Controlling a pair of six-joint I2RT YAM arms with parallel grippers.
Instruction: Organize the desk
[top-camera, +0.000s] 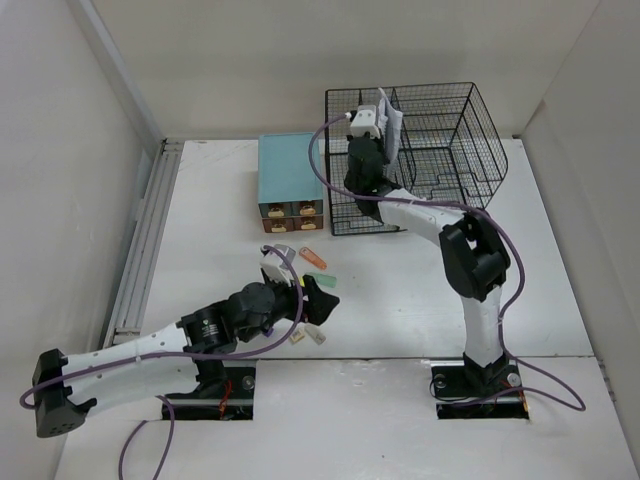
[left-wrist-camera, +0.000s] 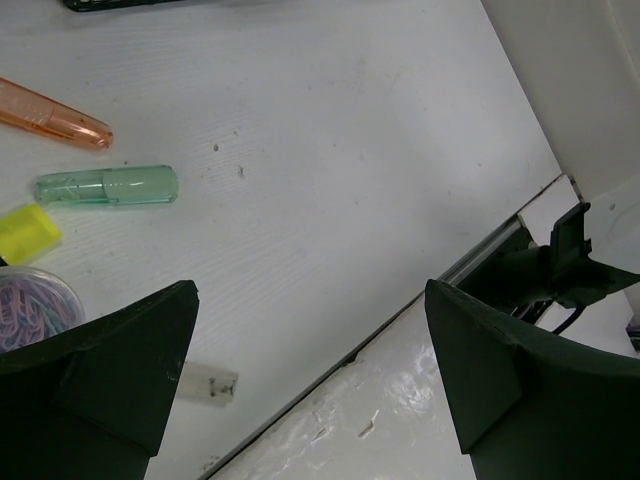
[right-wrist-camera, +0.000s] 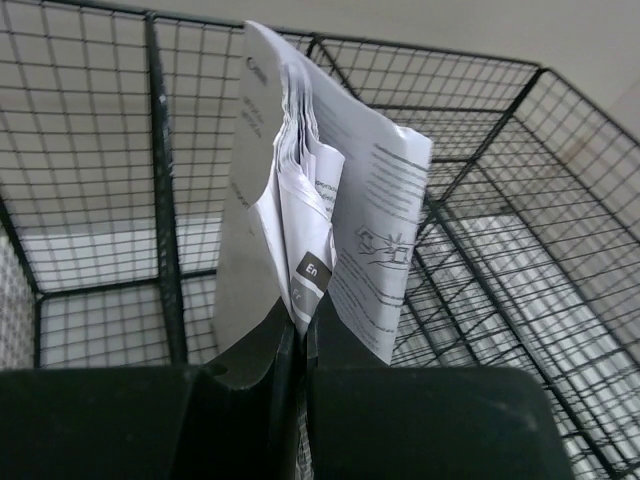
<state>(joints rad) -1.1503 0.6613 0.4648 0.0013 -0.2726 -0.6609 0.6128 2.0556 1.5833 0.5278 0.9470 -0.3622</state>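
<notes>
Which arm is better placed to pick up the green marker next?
Left. The left gripper, open, hovers beside the green marker; the right gripper is shut on a paper booklet at the wire rack.

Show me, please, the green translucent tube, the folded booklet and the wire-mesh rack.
green translucent tube (left-wrist-camera: 107, 187): left wrist view, mid-body.
folded booklet (right-wrist-camera: 365, 215): right wrist view, printed outer page.
wire-mesh rack (top-camera: 487, 150): top external view, right wall.

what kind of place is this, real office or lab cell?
Probably a lab test cell staged as a desk: plain white walls box in the white desk, with props like a wire-mesh file rack, a teal drawer box and loose markers. The right gripper holds a paper booklet at the rack.
</notes>
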